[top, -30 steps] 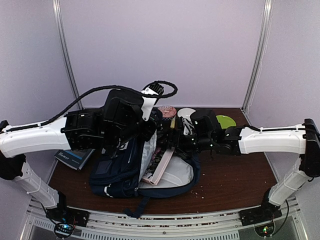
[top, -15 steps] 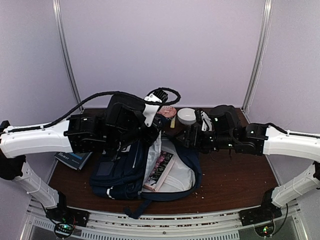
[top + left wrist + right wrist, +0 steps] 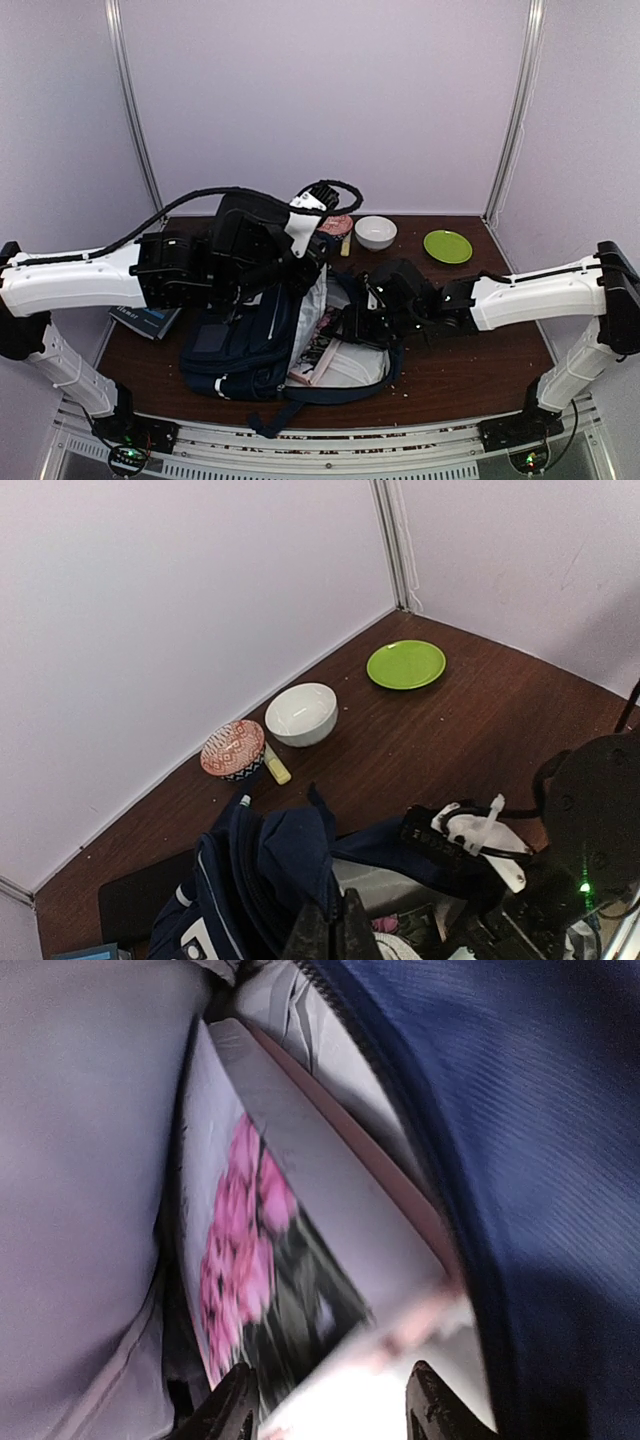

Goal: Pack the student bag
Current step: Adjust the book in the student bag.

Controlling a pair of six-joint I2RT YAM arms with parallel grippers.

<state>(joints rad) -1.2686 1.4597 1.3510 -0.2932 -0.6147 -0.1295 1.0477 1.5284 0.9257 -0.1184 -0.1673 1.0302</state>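
Observation:
The student bag (image 3: 240, 340) is a navy backpack with white stripes, lying open in the middle of the table with its grey lining showing. My left gripper (image 3: 335, 910) is shut on a fold of the bag's navy rim (image 3: 285, 855) and holds the opening up. A book with pink flowers on its cover (image 3: 320, 335) stands slanted inside the bag. My right gripper (image 3: 352, 325) reaches into the opening. In the right wrist view its jaws (image 3: 330, 1405) stand apart, with the blurred lower edge of the flowered book (image 3: 260, 1260) between them and the navy bag wall (image 3: 540, 1160) to the right.
At the back of the table stand a white bowl (image 3: 375, 232), a green plate (image 3: 447, 246), a red patterned bowl (image 3: 336, 224) and a yellow marker (image 3: 345, 245). A blue book (image 3: 145, 320) lies under the left arm at the table's left side.
My right arm has come forward and down from the back of the table into the bag's opening, and its jaws have narrowed. The left gripper keeps its hold on the bag's rim.

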